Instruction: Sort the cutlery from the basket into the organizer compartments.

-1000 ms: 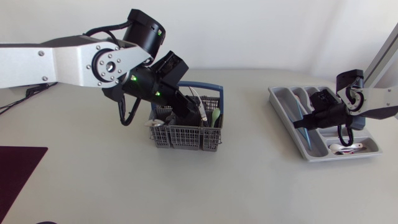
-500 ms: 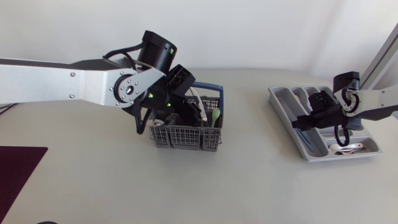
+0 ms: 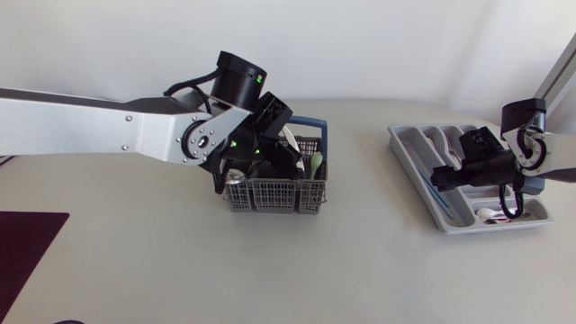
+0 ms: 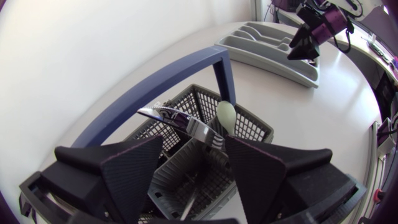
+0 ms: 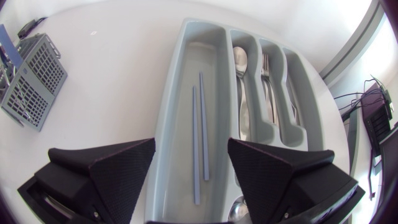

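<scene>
The grey wire basket (image 3: 286,198) with a blue handle (image 3: 312,123) stands mid-table, cutlery upright in it. My left gripper (image 3: 273,162) is down inside it, open. In the left wrist view its fingers (image 4: 132,169) flank a basket cell, with a metal utensil handle (image 4: 185,121) and a pale green spoon (image 4: 226,116) just ahead. The grey organizer (image 3: 397,135) lies at the right. My right gripper (image 5: 193,168) hovers open over the long compartment (image 5: 180,74), where two blue chopsticks (image 5: 198,130) lie. Spoons (image 5: 242,81) and forks (image 5: 270,78) fill neighbouring slots.
A white spoon (image 3: 500,214) lies in the organizer's near end compartment. A dark mat (image 3: 22,247) covers the table's front left corner. From the right wrist the basket (image 5: 31,81) shows far off beside the organizer.
My left arm has swung right and lower into the basket and its gripper has opened. My right gripper has opened above the organizer and shifted slightly right.
</scene>
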Motion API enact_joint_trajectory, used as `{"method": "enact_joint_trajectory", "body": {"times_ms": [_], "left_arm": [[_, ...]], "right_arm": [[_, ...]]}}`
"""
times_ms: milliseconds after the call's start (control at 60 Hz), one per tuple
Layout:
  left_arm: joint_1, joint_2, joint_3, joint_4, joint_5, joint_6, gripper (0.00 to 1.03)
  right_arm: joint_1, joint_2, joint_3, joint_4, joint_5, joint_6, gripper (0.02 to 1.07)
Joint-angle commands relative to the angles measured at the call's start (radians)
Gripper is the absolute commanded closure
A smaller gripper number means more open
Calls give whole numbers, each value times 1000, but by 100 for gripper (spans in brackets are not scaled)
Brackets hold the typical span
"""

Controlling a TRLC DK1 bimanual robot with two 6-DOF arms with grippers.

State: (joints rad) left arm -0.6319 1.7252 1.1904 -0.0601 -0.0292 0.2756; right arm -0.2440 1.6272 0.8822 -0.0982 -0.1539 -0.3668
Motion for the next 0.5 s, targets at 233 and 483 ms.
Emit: {"method": "enact_joint_trajectory", "body": {"times_ms": [233, 483], "left_arm": [[-92, -75, -72, -14, -147, -9, 34], [-94, -283, -78, -144, -159, -4, 34]], "right_arm": [[5, -69, -68, 15, -7, -6, 20], [28, -199, -123, 9, -33, -15, 20]]}}
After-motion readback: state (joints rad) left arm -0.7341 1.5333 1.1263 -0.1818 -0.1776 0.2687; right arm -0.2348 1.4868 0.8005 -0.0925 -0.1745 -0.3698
